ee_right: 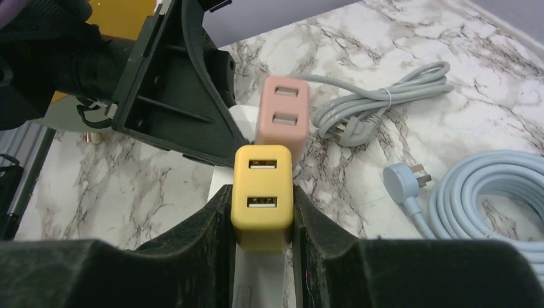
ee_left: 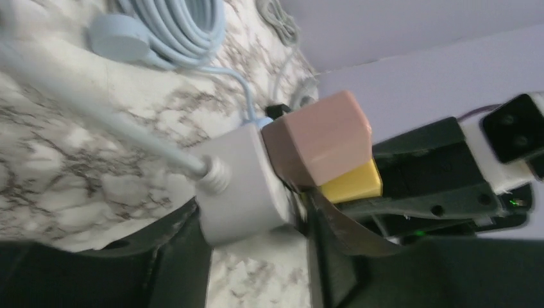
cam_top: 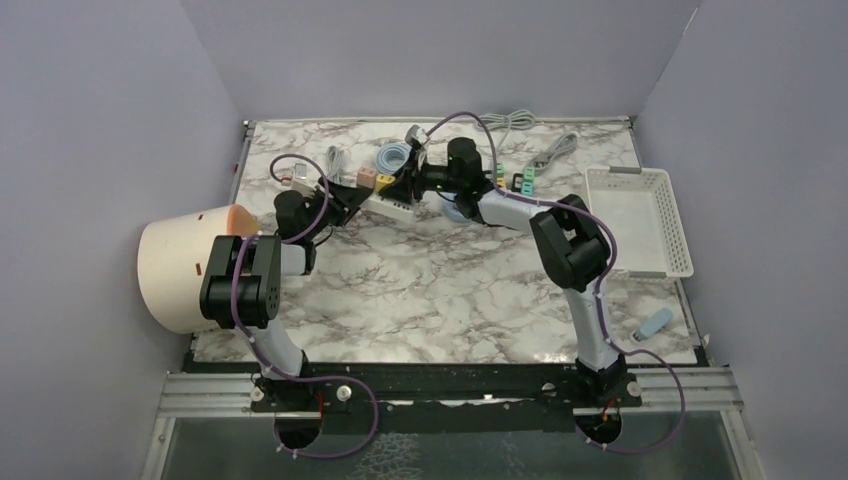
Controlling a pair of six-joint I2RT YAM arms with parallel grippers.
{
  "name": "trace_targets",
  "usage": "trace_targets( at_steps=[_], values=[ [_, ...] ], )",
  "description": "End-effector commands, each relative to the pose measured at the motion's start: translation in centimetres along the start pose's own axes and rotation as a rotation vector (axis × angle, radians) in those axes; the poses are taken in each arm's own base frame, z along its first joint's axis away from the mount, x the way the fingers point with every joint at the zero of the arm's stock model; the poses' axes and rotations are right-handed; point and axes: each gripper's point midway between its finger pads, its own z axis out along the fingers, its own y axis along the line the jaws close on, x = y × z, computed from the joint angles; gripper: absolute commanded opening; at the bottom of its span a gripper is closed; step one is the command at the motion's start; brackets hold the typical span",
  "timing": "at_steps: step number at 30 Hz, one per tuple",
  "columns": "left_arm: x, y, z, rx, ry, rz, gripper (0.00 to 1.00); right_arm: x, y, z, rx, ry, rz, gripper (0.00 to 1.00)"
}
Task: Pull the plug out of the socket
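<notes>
A: Failure modes from here?

B: The yellow plug [ee_right: 262, 192] touches the pink plug [ee_right: 282, 115] on the socket strip [ee_left: 240, 183]. A tilted pull could bind the prongs or nudge the pink one. If the left gripper [ee_left: 253, 224] slips on the strip, I'd expect strip and plug to come away together instead of parting.

A: Grip states?

B: The right gripper [ee_right: 262, 199] pinches the yellow plug by its two sides, pads flat against it. The left gripper is closing on the cable end of the strip.

A: Pose and location?

B: Both arms reach to the far middle of the table [cam_top: 450, 290], one from the left and one from the right, wrists close together over the strip. I judge the plug not yet out; the prongs are hidden.
</notes>
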Motion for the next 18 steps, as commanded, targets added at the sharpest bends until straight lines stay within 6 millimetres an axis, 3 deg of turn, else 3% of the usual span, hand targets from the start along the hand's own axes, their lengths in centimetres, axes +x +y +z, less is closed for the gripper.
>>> trace_targets(
  at_steps=[1, 2, 3, 6, 8, 11, 14, 16, 18],
  values=[
    [-0.1, -1.2, 1.7, 0.053, -0.038, -0.023, 0.21, -7.3, 8.5, 0.0, -0.267, -0.100, -0.100, 0.01],
    [-0.1, -1.3, 1.7, 0.052, -0.047, -0.019, 0.02, -7.7, 8.9, -0.2, -0.279, -0.105, -0.103, 0.01],
    [-0.1, -1.4, 1.7, 0.046, -0.062, -0.013, 0.00, -8.3, 9.3, -0.4, -0.289, -0.113, -0.110, 0.01],
    [-0.1, -1.3, 1.9, 0.007, -0.090, 0.017, 0.00, -10.9, 9.8, -1.1, -0.260, -0.170, -0.157, 0.01],
    [-0.1, -0.7, 1.9, -0.040, -0.110, 0.040, 0.00, -14.2, 9.5, -2.1, -0.160, -0.276, -0.213, 0.01],
    [-0.5, -0.4, 1.7, -0.092, -0.145, 0.080, 0.00, -20.2, 8.4, -5.2, 0.055, -0.502, -0.216, 0.01],
    [-0.6, 0.1, 1.4, -0.135, -0.173, 0.111, 0.00, -23.4, 9.4, -8.9, 0.108, -0.659, -0.158, 0.01],
    [-0.9, -0.1, 1.3, -0.142, -0.195, 0.125, 0.00, -21.9, 10.2, -9.6, 0.057, -0.596, -0.059, 0.01],
    [-1.7, -0.8, 1.4, -0.131, -0.217, 0.156, 0.00, -16.9, 9.9, -8.4, 0.046, -0.329, 0.084, 0.01]
  ],
)
